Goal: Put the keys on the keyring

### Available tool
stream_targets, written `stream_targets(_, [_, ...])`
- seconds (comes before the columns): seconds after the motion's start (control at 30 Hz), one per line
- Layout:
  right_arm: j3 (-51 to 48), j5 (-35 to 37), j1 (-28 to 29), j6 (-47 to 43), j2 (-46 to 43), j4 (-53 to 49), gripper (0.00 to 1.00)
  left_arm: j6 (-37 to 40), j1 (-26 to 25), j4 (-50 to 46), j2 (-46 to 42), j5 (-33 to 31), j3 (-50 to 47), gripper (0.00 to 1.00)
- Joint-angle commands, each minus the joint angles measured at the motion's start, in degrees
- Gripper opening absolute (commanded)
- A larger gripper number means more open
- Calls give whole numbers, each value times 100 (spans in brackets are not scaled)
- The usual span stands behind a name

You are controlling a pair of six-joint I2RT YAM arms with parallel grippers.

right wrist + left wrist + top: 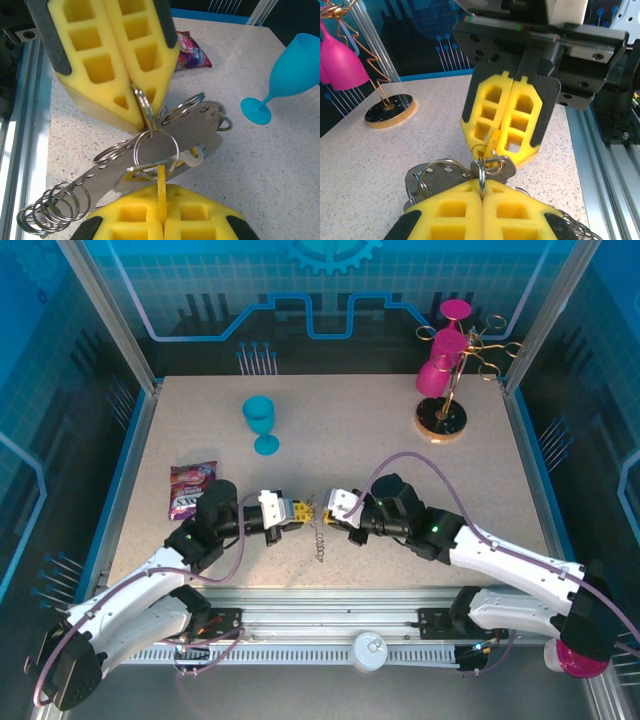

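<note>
Both grippers met well above the table point(400, 440), near its front middle. The left gripper point(298, 512) had its foam pads pressed together on a thin split ring of the keyring point(143, 106). The right gripper point(330, 516) was pinched shut on the yellow head point(161, 176) of one of the keys point(190, 122), and the keyring's flat silver plates hung between the two. The step looked like working a key along the ring's coil. Doing it well would call for the left to hold the ring steady while the right made small, slow turns following the wire rather than pulling. Too much tension could snap the ring out of the foam, and the loose rings point(50, 210) dangling beside could snag.
</note>
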Motion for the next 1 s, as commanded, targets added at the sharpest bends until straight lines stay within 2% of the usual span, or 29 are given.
stream_targets(0.0, [238,243,50,-193,-155,-335,0,206,-20,-147,42,-8,33,0])
stream_targets(0.27, [330,267,49,-271,-166,-365,0,190,-22,-199,140,-22,77,0])
stream_targets(0.47, [400,292,48,-297,-171,-381,0,187,-16,-201,135,-47,72,21])
stream_targets(0.73, [393,420,45,-319,-137,-432,0,104,-14,-19,0,-122,0,26])
stream_targets(0.87, [437,467,29,-335,-99,-480,0,2,-9,295,-134,-408,-104,28])
stream_targets(0.97, [464,510,14,-363,-42,-517,0,-55,-13,721,-335,-959,-273,27])
